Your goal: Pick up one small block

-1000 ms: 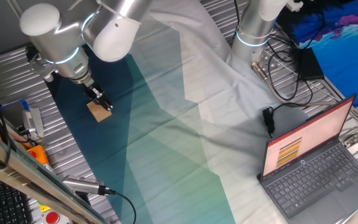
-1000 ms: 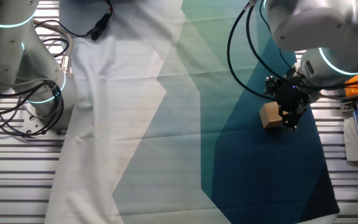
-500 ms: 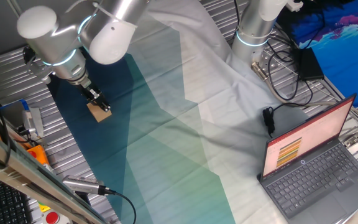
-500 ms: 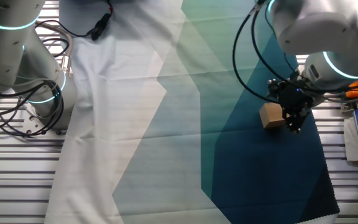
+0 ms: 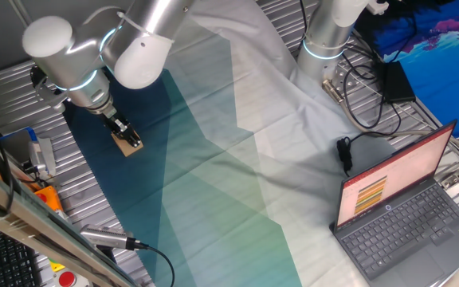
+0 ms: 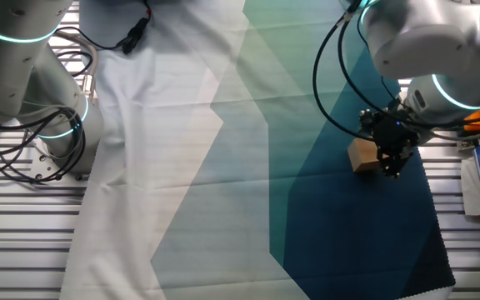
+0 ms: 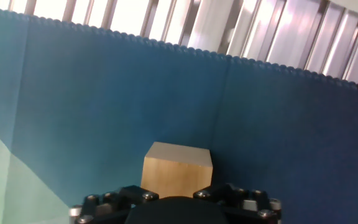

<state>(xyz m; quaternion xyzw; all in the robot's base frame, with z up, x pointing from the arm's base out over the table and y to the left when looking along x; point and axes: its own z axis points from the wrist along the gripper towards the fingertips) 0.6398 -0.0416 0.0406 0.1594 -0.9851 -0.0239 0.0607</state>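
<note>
The small block (image 5: 127, 144) is a plain light-tan wooden cube lying on the dark blue part of the cloth. It also shows in the other fixed view (image 6: 362, 156) and low in the hand view (image 7: 176, 170). My gripper (image 5: 121, 130) is right at the block, close above the cloth, with the block just ahead of the black hand base. In the other fixed view the gripper (image 6: 390, 158) sits against the block's right side. The jaws look open and do not hold the block. The fingertips are hidden in the hand view.
The cloth edge and the slatted metal table (image 7: 260, 31) lie just beyond the block. Tools and an orange item (image 5: 42, 195) lie left of the cloth. A second robot base (image 5: 325, 40) and a laptop (image 5: 405, 215) stand to the right, with cables (image 6: 23, 150) near the other base.
The arm has shifted slightly toward the cloth's edge and settled closer over the block. The block has not moved.
</note>
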